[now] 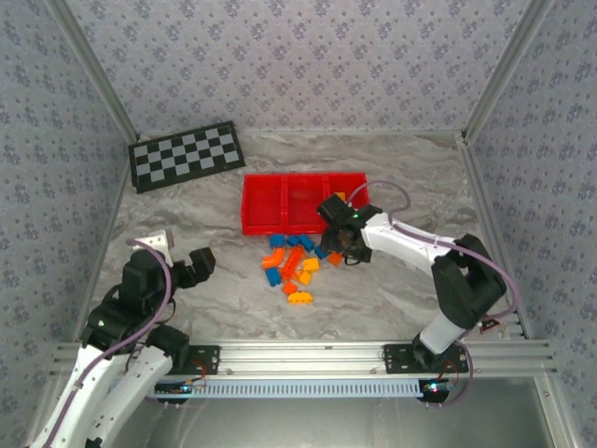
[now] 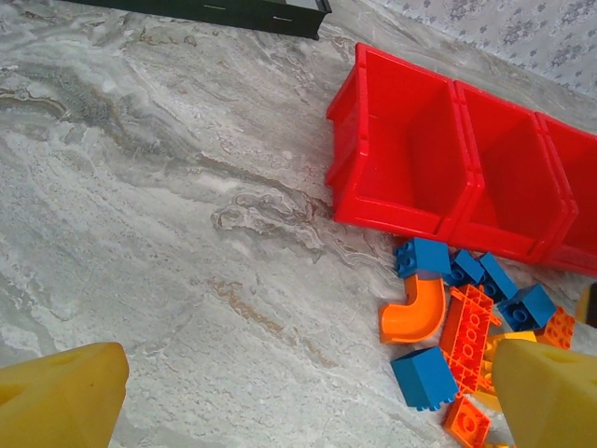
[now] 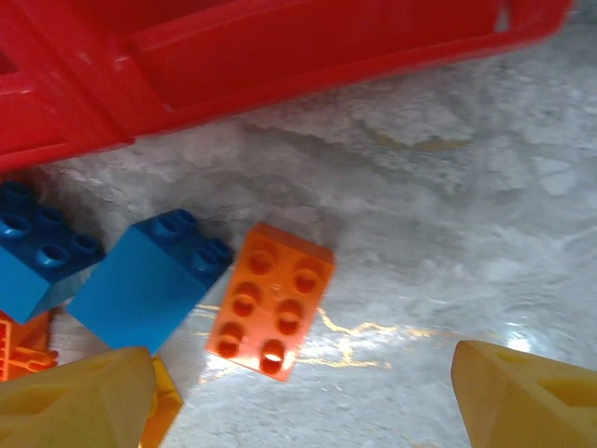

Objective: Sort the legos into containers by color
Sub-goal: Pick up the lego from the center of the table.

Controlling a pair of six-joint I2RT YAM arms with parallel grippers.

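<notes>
My left fingers (image 2: pixel 61 397) are spread wide and empty, well off the left end of the red tray (image 1: pixel 280 230), so I would leave that arm out of this step. The legos (image 1: pixel 294 266) lie loose on the bench (image 1: pixel 187 215) just in front of the tray's near wall, blue, red-orange and yellow-orange mixed together. The tray's left and middle compartments look bare from the left wrist view; the right one already holds a yellow-orange brick. The step in hand, as I read it, is another pick with my right fingers (image 3: pixel 522 392), which hang spread, holding nothing, just in front of the tray's right compartment. The nearest candidate is the red-orange brick (image 3: pixel 270 303), flat and studs up, a little out from the tray's front wall, with a blue brick (image 3: pixel 149 285) just beside it, perhaps touching. To do this well I would ease toward the tray until the brick sits midway between the fingers, turn the wrist so they meet its two long sides, come straight down and close gently. The risk I see is the finger on the blue brick's side catching that brick and dragging it along.
</notes>
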